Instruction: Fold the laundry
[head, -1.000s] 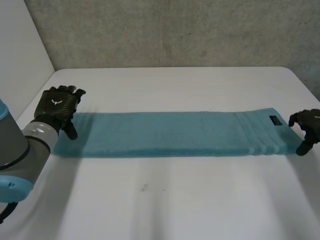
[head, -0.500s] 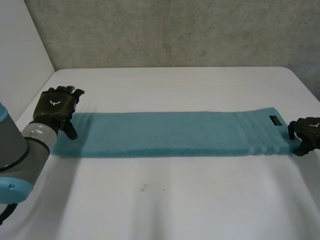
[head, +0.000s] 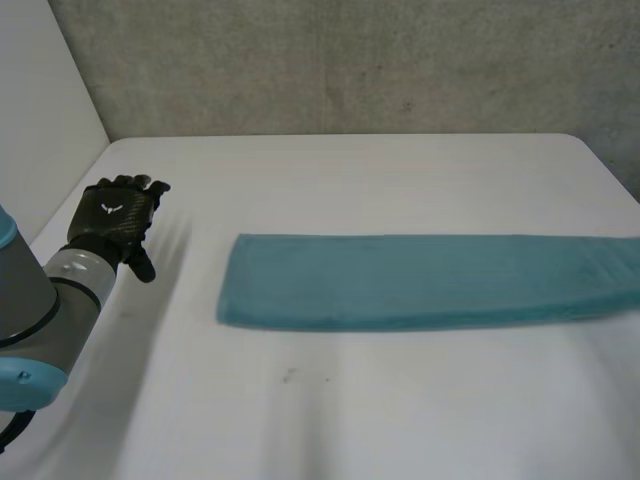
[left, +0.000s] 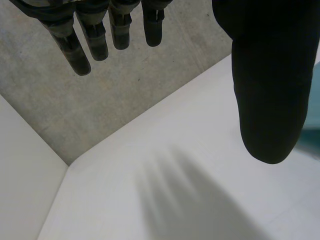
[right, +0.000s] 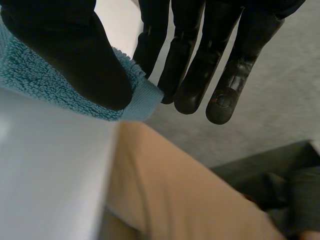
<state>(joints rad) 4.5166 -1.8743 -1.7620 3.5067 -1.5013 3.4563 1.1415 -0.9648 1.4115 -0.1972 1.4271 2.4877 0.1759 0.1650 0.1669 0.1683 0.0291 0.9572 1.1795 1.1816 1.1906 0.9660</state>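
The towel (head: 400, 282) lies in a long strip on the surface (head: 350, 420), likely folded once the long way but not yet end to end; the right robot hand (right: 185, 55) pinches one end, and the left robot hand (head: 115, 215) is open near the other end, holding nothing.

Bare table (head: 190, 290) separates the left robot hand (head: 115, 220) from the towel (head: 400, 282).

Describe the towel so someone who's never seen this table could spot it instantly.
Look at the white table before the grey wall. A long, narrow teal towel lies across it, a corner pinched by the right hand. It is the only coloured, fluffy thing there, and lies clear of the black left hand.
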